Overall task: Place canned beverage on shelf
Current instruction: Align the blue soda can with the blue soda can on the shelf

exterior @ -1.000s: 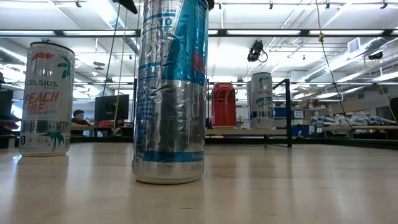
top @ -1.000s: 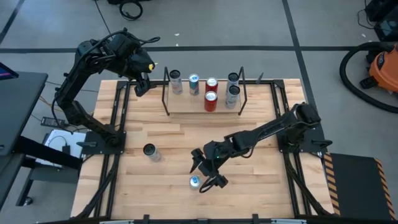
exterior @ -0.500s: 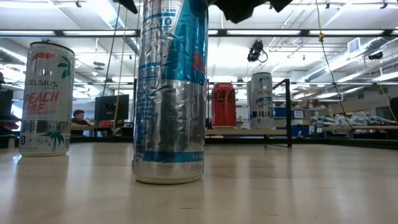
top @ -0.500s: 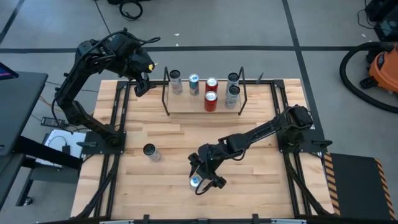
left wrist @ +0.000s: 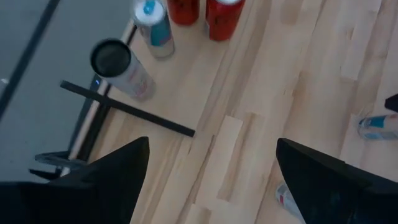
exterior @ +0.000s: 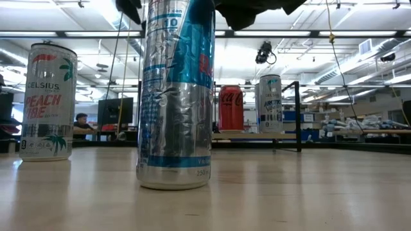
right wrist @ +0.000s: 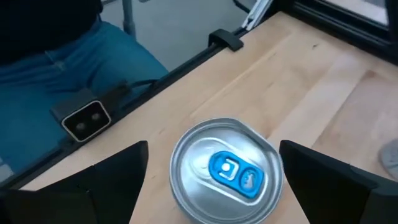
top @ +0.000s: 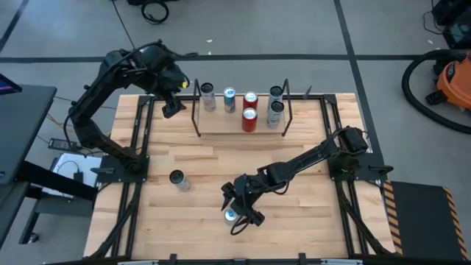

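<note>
lowering the right gripper [top: 237, 207], fingers spread wide and empty, over the upright can [right wrist: 226, 170] near the table's front edge; centring before closing; shelf [top: 221, 124] standing far off.

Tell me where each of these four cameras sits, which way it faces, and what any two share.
High: overhead, straight down; both arms, shelf, tabletop.
Low: table height, looking level; blue-tab can close, shelf cans behind.
Left wrist: above the table's far left, facing down; open left tool.
Right wrist: directly above the can; open right tool straddling it.
Shared: that can appears in high, low and right wrist.
</note>
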